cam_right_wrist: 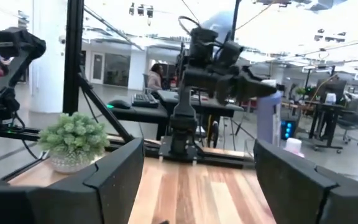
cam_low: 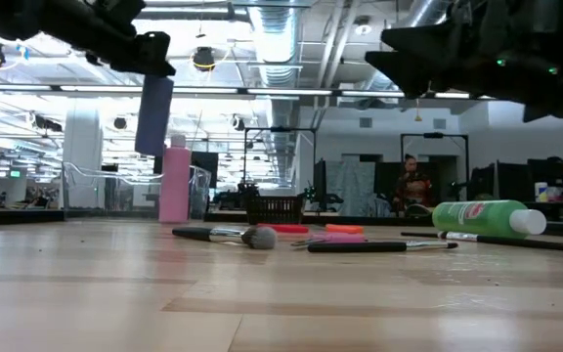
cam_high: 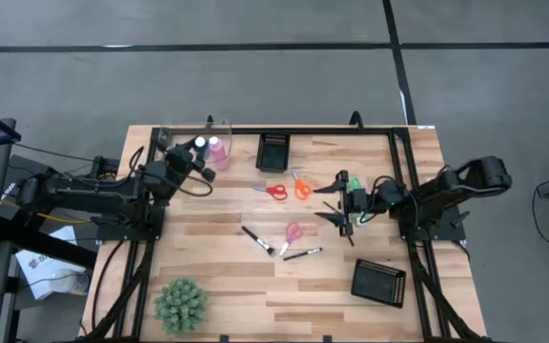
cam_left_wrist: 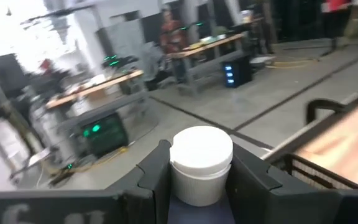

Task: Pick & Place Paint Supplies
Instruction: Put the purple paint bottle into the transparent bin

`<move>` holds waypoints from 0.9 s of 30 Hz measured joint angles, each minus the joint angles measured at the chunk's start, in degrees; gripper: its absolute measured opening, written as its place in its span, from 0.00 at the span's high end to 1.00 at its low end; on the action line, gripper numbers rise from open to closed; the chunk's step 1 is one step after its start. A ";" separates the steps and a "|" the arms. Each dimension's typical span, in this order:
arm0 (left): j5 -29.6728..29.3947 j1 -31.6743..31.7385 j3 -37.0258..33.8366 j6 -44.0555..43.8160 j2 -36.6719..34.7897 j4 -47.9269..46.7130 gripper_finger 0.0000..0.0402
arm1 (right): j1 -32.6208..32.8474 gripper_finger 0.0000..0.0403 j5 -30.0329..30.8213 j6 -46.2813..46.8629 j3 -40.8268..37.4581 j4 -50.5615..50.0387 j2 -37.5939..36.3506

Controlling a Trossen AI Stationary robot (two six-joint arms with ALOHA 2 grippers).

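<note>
At the upper left of the high view, the left gripper (cam_high: 196,152) is clamped on the blue bottle (cam_low: 153,115) — lifted clear of the table (cam_high: 227,276), just beside the standing pink bottle (cam_high: 216,150). The right gripper (cam_high: 343,202) hangs with fingers apart at centre right — above the green bottle (cam_low: 482,217) lying on its side.

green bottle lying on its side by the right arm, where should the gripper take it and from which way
Grip the green bottle across the middle of its body, coming straight down from above. It lies flat on the table with its white cap pointing sideways, so the round body is the widest free part. The right gripper hangs open above it, close enough to try.
</note>
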 joint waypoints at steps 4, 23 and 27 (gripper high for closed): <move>0.07 3.20 0.00 -4.39 0.02 -0.54 0.73 | 1.68 0.29 2.42 -0.51 -0.29 -0.14 1.35; 5.30 19.62 -10.61 -20.31 0.19 1.76 0.73 | 1.99 0.29 3.20 -1.14 0.77 0.09 3.50; 8.31 22.51 -12.86 -21.98 0.20 3.28 0.73 | 1.99 0.29 3.20 -1.14 0.77 0.09 3.50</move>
